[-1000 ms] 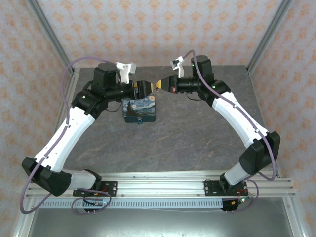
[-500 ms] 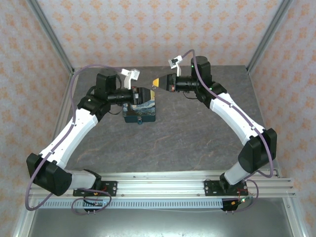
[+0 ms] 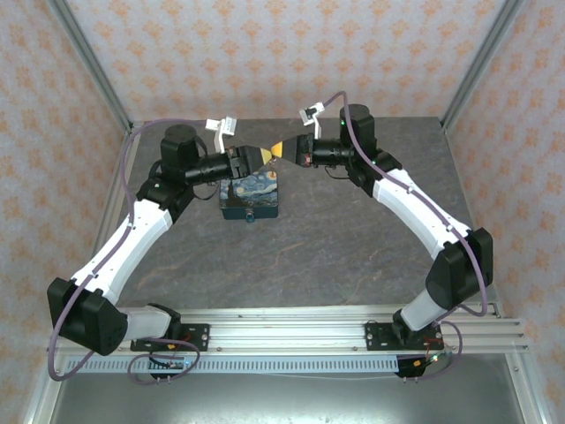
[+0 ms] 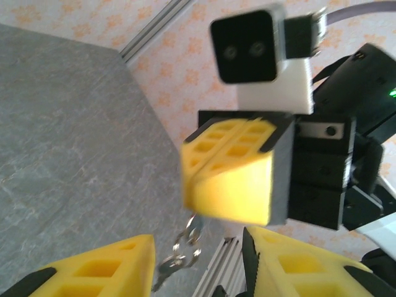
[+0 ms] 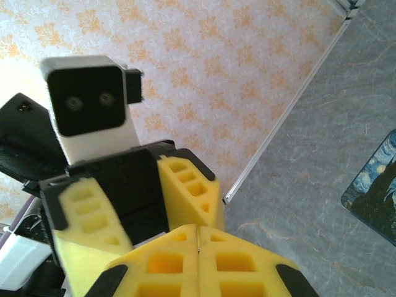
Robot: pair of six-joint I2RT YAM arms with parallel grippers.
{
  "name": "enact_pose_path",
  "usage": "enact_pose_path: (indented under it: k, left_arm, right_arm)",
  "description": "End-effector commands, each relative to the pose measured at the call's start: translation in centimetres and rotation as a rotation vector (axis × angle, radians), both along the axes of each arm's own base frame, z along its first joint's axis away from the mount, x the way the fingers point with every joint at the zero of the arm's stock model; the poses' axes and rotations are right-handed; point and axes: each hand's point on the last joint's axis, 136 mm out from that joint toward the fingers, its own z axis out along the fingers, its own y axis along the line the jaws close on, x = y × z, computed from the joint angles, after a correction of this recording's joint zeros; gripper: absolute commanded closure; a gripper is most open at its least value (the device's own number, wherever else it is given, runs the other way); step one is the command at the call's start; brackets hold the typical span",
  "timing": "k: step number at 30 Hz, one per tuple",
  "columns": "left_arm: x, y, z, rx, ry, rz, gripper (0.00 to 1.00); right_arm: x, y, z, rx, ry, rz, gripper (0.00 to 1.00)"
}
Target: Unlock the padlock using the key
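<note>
Orange-patterned wallpaper is backing a grey stone-look table, where a Starry Night tin is lying. Above it, the right gripper is pinching its jaws together on a small metal key, which is dangling between the spread-apart jaws of the left gripper.

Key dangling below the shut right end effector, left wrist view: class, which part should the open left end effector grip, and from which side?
Probably its free lower end: the key hangs loose beneath the right end effector, its top hidden there. The left end effector has a finger either side of it, so advance straight and close sideways.
</note>
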Motion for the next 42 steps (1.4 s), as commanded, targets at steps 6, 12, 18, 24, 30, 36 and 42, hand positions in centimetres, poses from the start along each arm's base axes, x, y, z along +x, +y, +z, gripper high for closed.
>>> enact_pose_path:
  k: [6,12,18,24,30,36,42]
  left_arm:
    - [0.1,-0.2,1.3,-0.078,-0.030,-0.014,0.63]
    - [0.2,0.0,0.2,-0.060,-0.003,0.004,0.63]
    - [0.2,-0.2,0.2,-0.073,0.008,-0.007,0.67]
    - [0.3,-0.5,0.2,-0.076,0.018,-0.013,0.72]
    - [0.3,-0.6,0.1,-0.075,0.017,-0.013,0.72]
    - [0.3,-0.6,0.3,-0.079,0.013,-0.011,0.74]
    - [0.3,-0.5,0.3,-0.075,0.017,-0.001,0.86]
  right_arm:
    - [-0.1,0.4,1.4,0.052,-0.041,-0.003,1.00]
    - [0.2,0.5,1.6,0.089,-0.032,-0.025,1.00]
    - [0.3,0.7,1.5,0.090,-0.032,-0.030,1.00]
    - [0.6,0.6,1.7,0.103,-0.032,-0.057,1.00]
    - [0.7,0.6,1.7,0.123,-0.025,-0.073,1.00]
    - [0.5,0.9,1.6,0.122,-0.022,-0.068,1.00]
    - [0.5,1.0,1.6,0.122,-0.021,-0.071,1.00]
